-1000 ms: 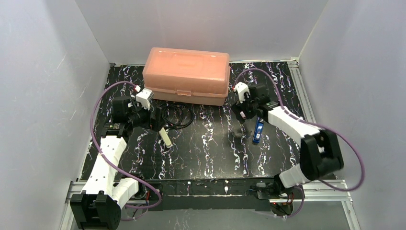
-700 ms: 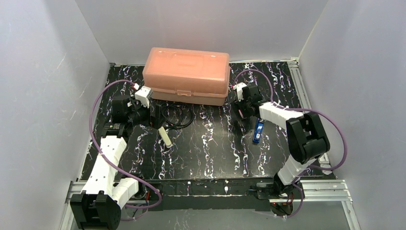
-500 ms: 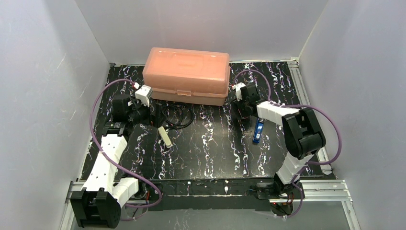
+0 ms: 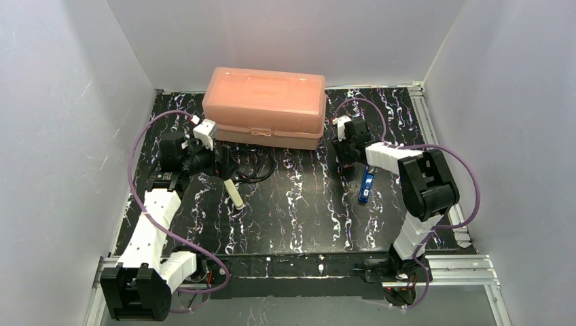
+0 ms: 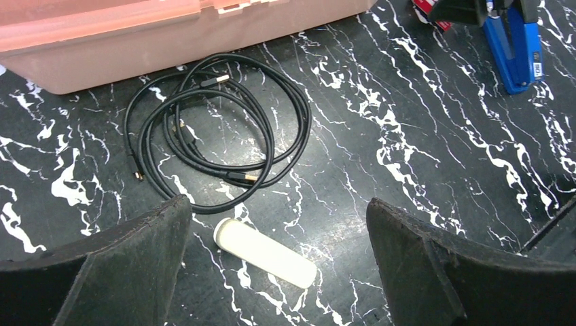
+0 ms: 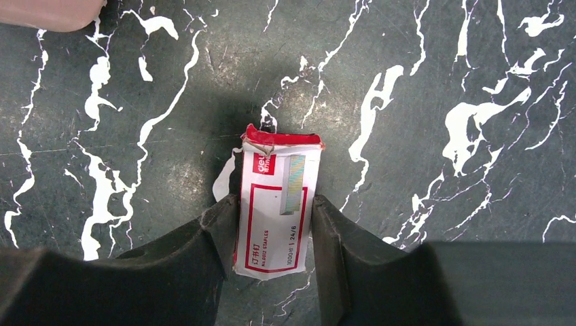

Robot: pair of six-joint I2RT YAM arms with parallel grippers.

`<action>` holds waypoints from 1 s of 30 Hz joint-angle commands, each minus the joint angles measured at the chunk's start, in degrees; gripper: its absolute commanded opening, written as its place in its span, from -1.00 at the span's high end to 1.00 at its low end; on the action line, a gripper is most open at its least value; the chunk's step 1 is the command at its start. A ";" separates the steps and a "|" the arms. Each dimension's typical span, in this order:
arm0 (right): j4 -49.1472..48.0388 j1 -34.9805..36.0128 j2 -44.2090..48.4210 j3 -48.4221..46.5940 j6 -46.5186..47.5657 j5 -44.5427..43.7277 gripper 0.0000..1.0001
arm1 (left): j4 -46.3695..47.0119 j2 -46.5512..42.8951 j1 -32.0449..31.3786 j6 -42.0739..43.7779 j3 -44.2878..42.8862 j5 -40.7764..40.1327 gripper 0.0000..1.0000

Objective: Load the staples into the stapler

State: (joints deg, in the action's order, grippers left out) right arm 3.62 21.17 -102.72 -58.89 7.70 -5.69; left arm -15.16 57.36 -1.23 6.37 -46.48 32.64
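Observation:
The staples box point(image 6: 277, 224), white with red print, lies flat on the black marbled table. My right gripper point(image 6: 275, 204) is shut on its two long sides; in the top view the gripper point(image 4: 346, 163) hides the box. A blue stapler point(image 4: 367, 185) lies just right of that gripper and also shows in the left wrist view point(image 5: 514, 51). A cream-white oblong stick point(image 4: 235, 194) lies on the table left of centre. My left gripper point(image 4: 223, 163) is open and empty above it, with the cream stick point(image 5: 265, 252) between its fingers in the wrist view point(image 5: 277, 204).
A closed pink plastic case point(image 4: 265, 105) stands at the back centre. A coiled black cable point(image 4: 250, 165) lies in front of it, near my left gripper, and shows in the left wrist view point(image 5: 217, 129). White walls enclose the table on three sides.
My right arm has folded inward, its elbow swinging from the right toward the back, while its gripper stayed by the blue stapler. My left gripper has shifted slightly toward the back.

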 commanded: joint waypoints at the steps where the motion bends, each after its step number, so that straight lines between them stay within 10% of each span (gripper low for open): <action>1: 0.08 -1.30 -1.88 -0.21 0.09 3.53 -0.03 | 0.62 0.21 0.09 -0.02 -0.44 4.71 -0.97; 9: 0.76 -1.92 -1.74 0.93 0.29 5.25 -0.30 | 0.74 0.66 0.00 -0.31 -0.66 7.13 -0.97; 21: 2.93 -2.74 -1.16 1.37 3.88 16.95 0.47 | 1.43 2.19 -0.48 -4.83 -1.77 8.43 -0.97; 30: 2.27 2.57 10.61 7.95 11.20 30.78 0.62 | 1.71 9.96 -7.72 -14.39 -5.31 12.48 -0.88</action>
State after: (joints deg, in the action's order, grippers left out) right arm 4.64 19.86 -97.86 -52.95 14.24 17.08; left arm -13.69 64.07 -4.99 -2.76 -48.51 41.69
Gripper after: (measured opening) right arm 0.460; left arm 0.970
